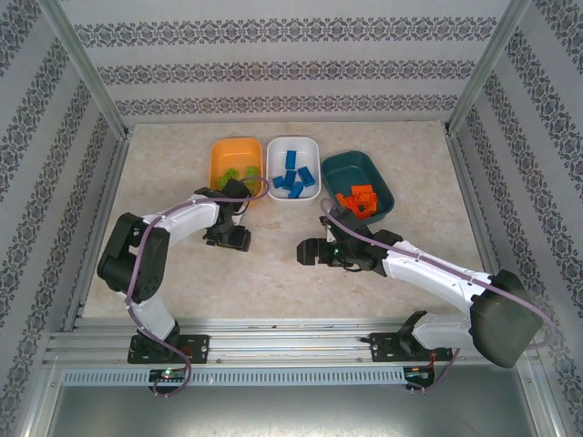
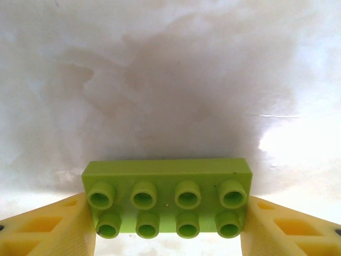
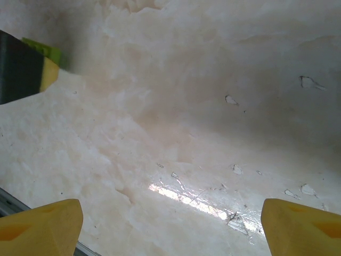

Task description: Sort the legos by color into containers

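While the right tool [image 3: 170,226] gapes empty, the left tool [image 2: 168,224] clamps the lime green brick [image 2: 168,176] end to end, long axis spanning its fingers [image 2: 58,229], orange tub [image 1: 219,150] just beside it.

Lime brick [image 2: 168,200] studs-up between jaws — other legos [image 1: 293,177] in orange tub [image 1: 223,146], white tub [image 1: 278,150], teal tub [image 1: 355,168]

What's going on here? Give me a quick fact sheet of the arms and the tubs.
Left gripper: shut on lime green brick
Right gripper: open, holding nothing, over the table
Orange tub: green bricks
White tub: blue bricks
Dark teal tub: orange bricks
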You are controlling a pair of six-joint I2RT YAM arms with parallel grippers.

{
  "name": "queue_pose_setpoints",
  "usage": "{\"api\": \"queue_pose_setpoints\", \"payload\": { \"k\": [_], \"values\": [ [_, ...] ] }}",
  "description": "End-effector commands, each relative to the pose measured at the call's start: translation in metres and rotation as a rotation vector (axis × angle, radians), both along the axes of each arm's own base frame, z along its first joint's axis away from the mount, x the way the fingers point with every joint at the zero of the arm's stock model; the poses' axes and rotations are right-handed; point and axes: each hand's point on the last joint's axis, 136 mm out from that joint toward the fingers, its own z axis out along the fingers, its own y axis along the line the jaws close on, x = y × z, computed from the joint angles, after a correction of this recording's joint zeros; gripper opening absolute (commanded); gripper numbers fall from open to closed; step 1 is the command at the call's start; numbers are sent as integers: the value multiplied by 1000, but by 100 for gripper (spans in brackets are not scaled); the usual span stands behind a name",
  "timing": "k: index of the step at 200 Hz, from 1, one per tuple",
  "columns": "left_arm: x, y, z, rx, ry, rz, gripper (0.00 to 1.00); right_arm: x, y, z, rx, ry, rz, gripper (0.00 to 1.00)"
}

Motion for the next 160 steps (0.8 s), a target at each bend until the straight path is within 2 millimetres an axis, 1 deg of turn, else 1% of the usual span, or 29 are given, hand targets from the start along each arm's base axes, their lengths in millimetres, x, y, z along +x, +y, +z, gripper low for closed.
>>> {"api": "queue_pose_setpoints", "payload": {
  "k": [1, 27, 55, 87, 108, 123, 139, 160],
  "values": [
    [5, -14, 31, -105, -75, 34, 64, 3, -1, -2, 1, 5, -11, 87],
    [10, -27, 57, -240, -133, 79, 64, 3, -1, -3, 1, 9, -11, 87],
    [21, -46, 94, -453, -207, 136, 64, 2, 0, -4, 2, 12, -12, 87],
    [40, -57, 140, -697, -290, 220, 64, 0, -1, -8, 1, 18, -12, 87],
    [59, -61, 161, -831, -307, 264, 65, -1, -1, -11, 0, 23, -15, 87],
    [75, -59, 169, -895, -317, 298, 65, 0, 0, -11, -2, 27, -15, 87],
    [98, -49, 173, -914, -339, 342, 65, 1, 2, -11, -3, 26, -17, 87],
    [129, -33, 164, -918, -325, 406, 65, -1, 6, -12, 8, 23, -17, 87]
  ]
}}
